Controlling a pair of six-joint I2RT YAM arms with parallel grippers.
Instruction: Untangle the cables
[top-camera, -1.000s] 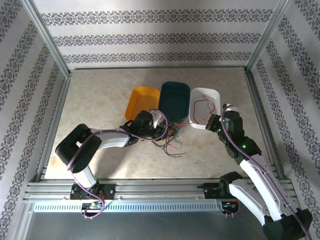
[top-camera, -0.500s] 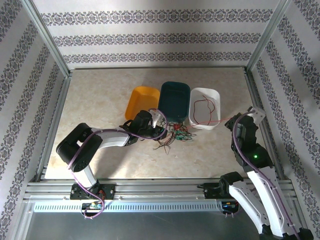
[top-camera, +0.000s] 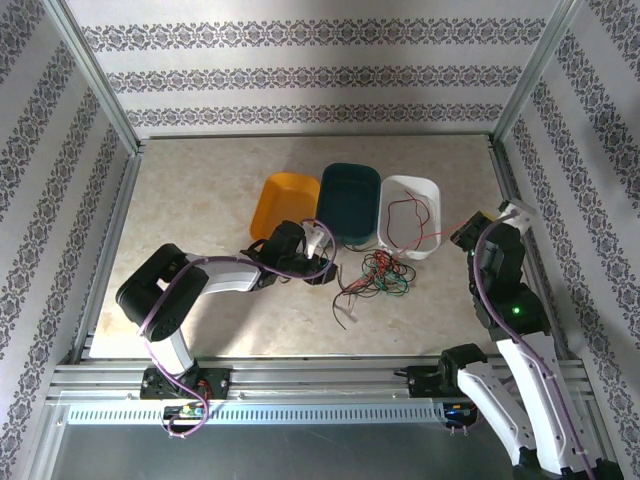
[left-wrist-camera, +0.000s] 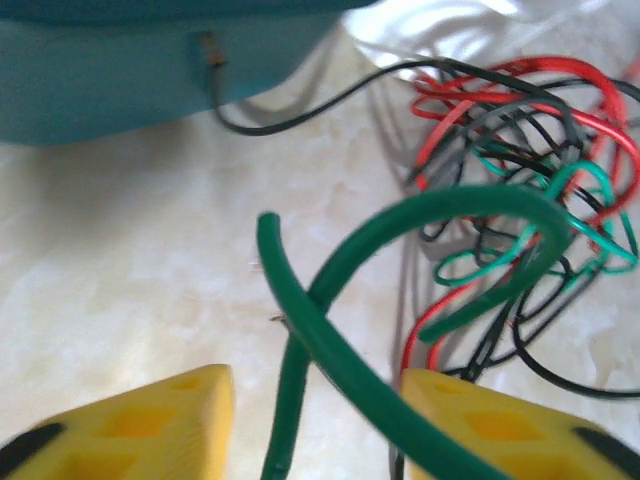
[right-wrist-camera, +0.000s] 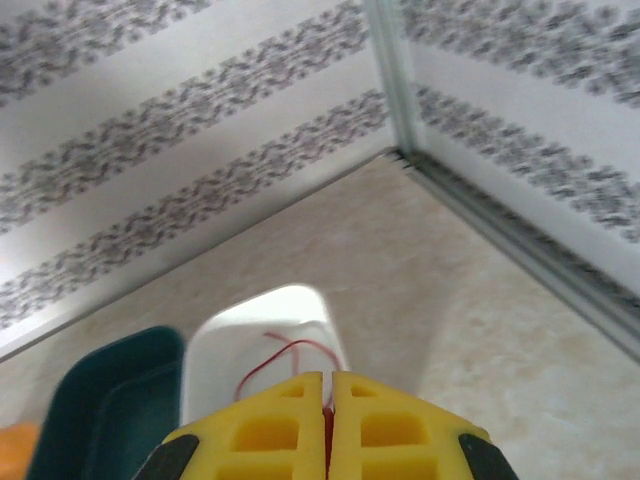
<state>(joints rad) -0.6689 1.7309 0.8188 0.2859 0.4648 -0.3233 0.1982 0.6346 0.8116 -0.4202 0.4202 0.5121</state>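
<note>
The cables lie as a red, green and black tangle (top-camera: 378, 275) on the table in front of the teal and white trays. My left gripper (top-camera: 328, 268) sits just left of the tangle, low over the table. Its yellow jaws (left-wrist-camera: 315, 400) stand open, with a thick-looking green cable (left-wrist-camera: 440, 205) looping loosely between them and the rest of the tangle (left-wrist-camera: 520, 180) beyond. My right gripper (top-camera: 462, 232) is right of the white tray, shut (right-wrist-camera: 328, 385) on a red cable (top-camera: 445, 236) that runs back towards the tray. More red cable (right-wrist-camera: 285, 350) curls inside that tray.
Three trays stand in a row behind the tangle: orange (top-camera: 285, 203), teal (top-camera: 350, 195) and white (top-camera: 425, 190). The teal tray's wall (left-wrist-camera: 120, 80) is close ahead of my left gripper. A metal frame rail (top-camera: 515, 215) runs along the table's right edge.
The right gripper has swung from the white tray's front out to its right, holding the red cable. The tangle has slid right and spread out. The left jaws stand a little wider.
</note>
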